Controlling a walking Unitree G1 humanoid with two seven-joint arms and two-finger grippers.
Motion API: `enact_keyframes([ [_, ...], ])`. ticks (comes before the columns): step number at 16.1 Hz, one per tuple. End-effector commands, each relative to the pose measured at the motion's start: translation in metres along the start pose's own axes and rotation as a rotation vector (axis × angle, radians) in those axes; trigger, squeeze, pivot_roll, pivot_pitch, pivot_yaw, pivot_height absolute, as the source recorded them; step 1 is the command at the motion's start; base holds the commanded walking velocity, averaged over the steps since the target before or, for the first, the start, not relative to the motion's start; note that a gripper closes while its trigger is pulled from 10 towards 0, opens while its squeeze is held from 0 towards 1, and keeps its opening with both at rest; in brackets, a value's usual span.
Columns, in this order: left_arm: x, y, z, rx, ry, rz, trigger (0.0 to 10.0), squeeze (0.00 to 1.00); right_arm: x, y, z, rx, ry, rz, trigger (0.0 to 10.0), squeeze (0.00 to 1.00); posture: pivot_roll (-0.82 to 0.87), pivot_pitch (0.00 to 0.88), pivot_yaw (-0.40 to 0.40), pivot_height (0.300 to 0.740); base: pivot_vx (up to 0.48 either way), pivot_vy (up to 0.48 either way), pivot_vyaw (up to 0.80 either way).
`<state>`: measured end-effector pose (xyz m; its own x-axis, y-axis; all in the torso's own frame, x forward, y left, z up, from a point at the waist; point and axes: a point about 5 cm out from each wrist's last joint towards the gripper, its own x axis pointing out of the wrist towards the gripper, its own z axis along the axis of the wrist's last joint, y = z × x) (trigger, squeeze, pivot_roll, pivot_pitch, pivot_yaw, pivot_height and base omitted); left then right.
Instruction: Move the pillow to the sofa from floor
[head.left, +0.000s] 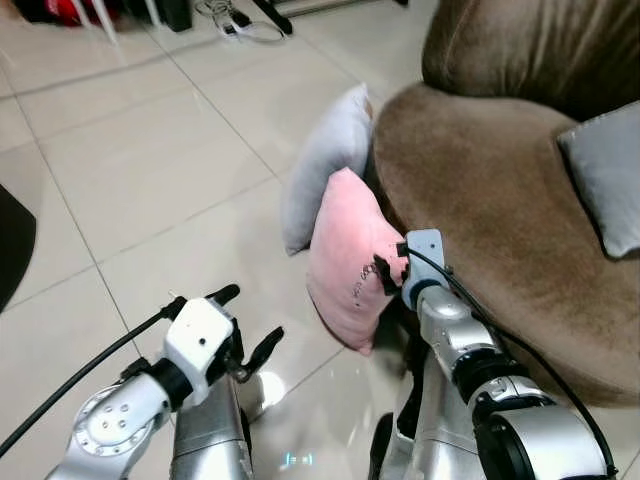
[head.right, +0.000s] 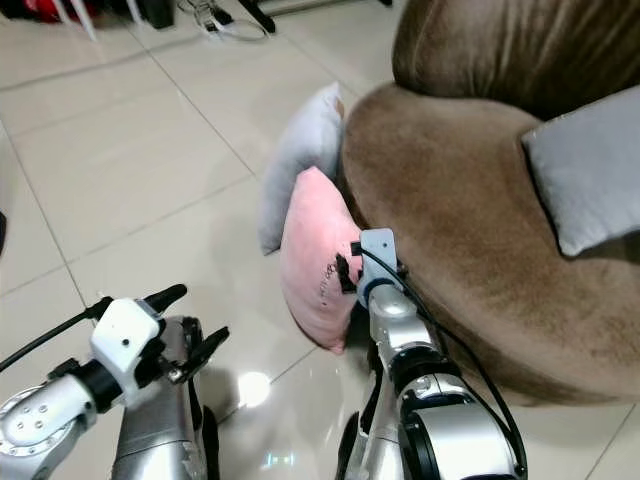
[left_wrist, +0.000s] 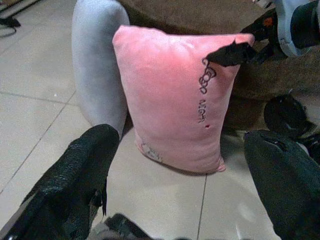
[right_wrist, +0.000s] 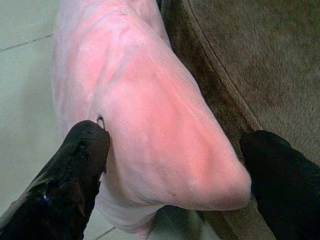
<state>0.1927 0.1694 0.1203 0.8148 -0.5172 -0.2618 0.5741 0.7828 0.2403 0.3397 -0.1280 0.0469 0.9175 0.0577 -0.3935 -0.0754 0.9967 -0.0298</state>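
Right pincer (head.left: 390, 268) is at the upper corner of the pink pillow (head.left: 350, 262), its 2 black fingers (right_wrist: 75, 165) spread wide with the corner sitting between them, one finger on the floor side, the other by the sofa (head.left: 490, 200); not clamped on it. The left pincer (head.left: 250, 325) hangs released, low and near, well apart from the pillow, fingers splayed. Count: 3 pillows, 1 pink and 2 grey. The pink one stands on edge on the tiled floor (head.left: 150, 170), long axis running up and down, tilted back against the brown sofa's front. A grey pillow (head.left: 325, 165) stands just behind it, touching; the other grey pillow (head.left: 610, 185) lies on the seat.
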Motion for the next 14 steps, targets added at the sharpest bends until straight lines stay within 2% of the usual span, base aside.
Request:
enact_keyframes([
  [1,-0.005,-0.001,0.001,-0.004,0.004,0.0,10.0,0.0,0.0,0.0,-0.002,0.044,-0.005,-0.011,10.0,0.0,0.01,0.255,-0.063,0.466,0.0,0.0,0.0],
  [2,-0.006,-0.001,0.001,-0.005,0.006,0.001,10.0,0.0,0.0,0.002,-0.001,0.062,-0.014,-0.009,10.0,0.0,0.01,0.251,-0.062,0.466,0.0,0.0,0.0],
  [3,-0.008,-0.001,0.002,-0.007,0.009,0.002,10.0,0.0,0.0,0.006,-0.001,0.084,-0.021,0.005,7.1,0.0,0.01,0.248,-0.06,0.466,0.0,0.0,0.0],
  [4,-0.008,-0.002,0.002,-0.008,0.01,0.001,10.0,0.0,0.0,0.007,-0.001,0.087,-0.021,0.009,5.3,0.0,0.01,0.248,-0.06,0.466,0.0,0.0,0.0],
  [5,-0.008,-0.003,0.003,-0.009,0.014,-0.004,10.0,0.0,0.0,0.009,-0.002,0.086,-0.023,0.02,1.0,0.0,0.01,0.254,-0.059,0.466,0.0,0.0,0.0],
  [6,-0.008,-0.003,0.003,-0.009,0.015,-0.006,10.0,0.0,0.0,0.009,-0.002,0.092,-0.027,0.023,0.0,0.0,0.01,0.256,-0.059,0.466,0.0,0.0,0.0],
  [14,-0.007,-0.008,0.005,-0.017,0.019,-0.037,10.0,0.0,-0.001,0.011,-0.002,0.111,-0.048,0.036,0.0,0.0,0.01,0.253,-0.055,0.466,0.0,0.0,0.0],
])
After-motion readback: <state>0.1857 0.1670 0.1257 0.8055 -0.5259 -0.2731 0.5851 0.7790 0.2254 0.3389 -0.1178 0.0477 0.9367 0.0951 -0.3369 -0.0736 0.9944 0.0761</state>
